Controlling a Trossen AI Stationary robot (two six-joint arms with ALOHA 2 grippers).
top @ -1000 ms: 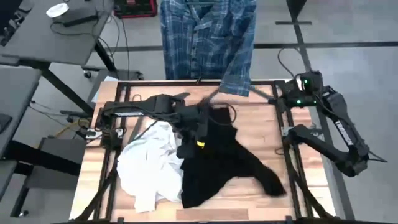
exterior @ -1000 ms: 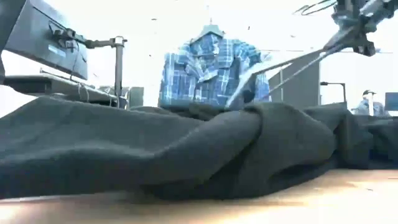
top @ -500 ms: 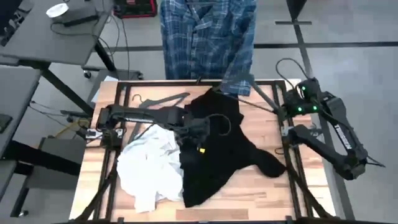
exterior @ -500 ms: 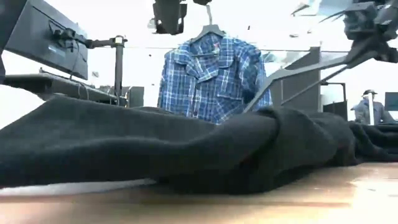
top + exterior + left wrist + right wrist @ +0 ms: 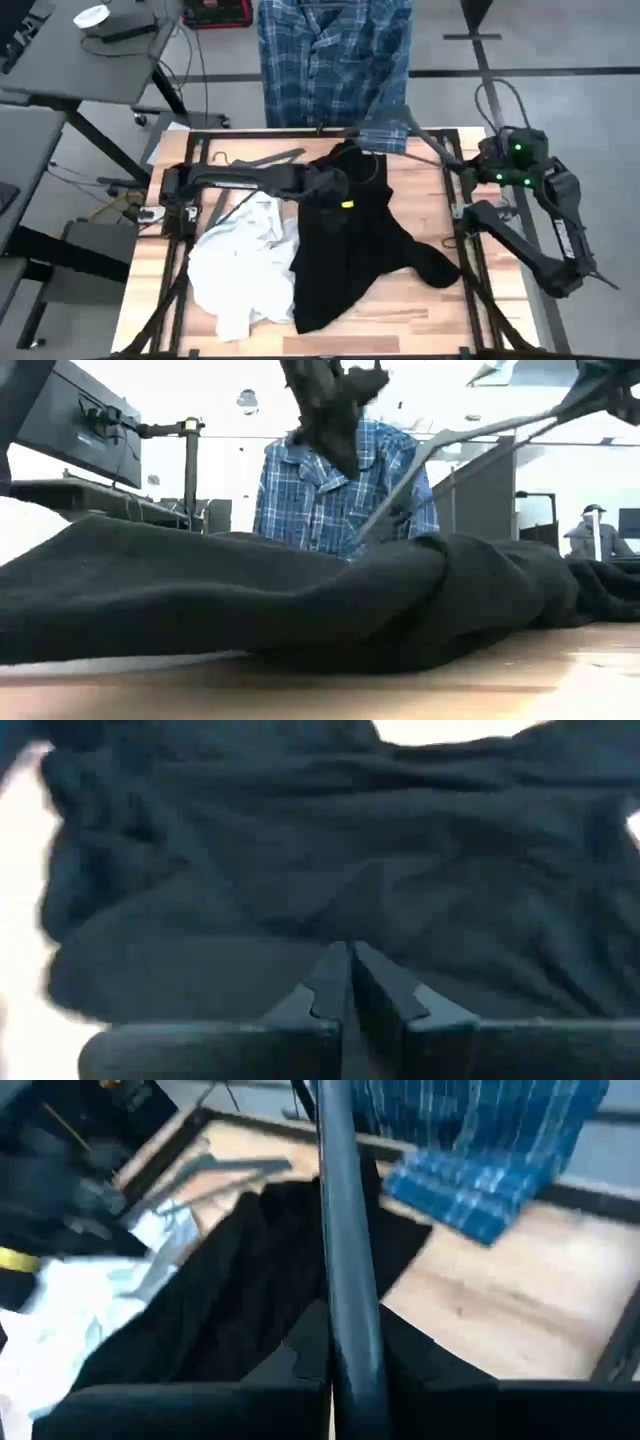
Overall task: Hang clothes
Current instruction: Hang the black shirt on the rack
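The black top [image 5: 350,240] lies crumpled on the middle of the table, with the white top [image 5: 240,265] heaped at its left. The plaid shirt [image 5: 335,60] hangs beyond the table's far edge. My left gripper [image 5: 350,982] is shut and hovers over the black top's far part; the low view shows my left gripper [image 5: 340,420] clear of the cloth. My right gripper [image 5: 345,1355] is at the far right, shut on a grey hanger [image 5: 425,150]. The hanger slants down to the black top's far end [image 5: 345,150]. My right gripper pinches a straight grey bar of the hanger [image 5: 345,1310] between its two fingers. The bar runs on along the fingers, away from the gripper. It is held up in the air and slants down from the table's right toward the black top [image 5: 385,520]; its far end is hidden at the cloth.
A second dark hanger [image 5: 255,162] lies on the wood at the far left. Black frame rails [image 5: 470,260] run along the table's sides. Bare wood [image 5: 420,195] shows right of the black top. A person [image 5: 590,530] is far off in the room.
My left gripper has come down and gone toward the table's far right, over the black top, staying shut. My right gripper has drawn back toward the right edge with the hanger. The black top's far end has slid toward the far edge; its near part has stayed.
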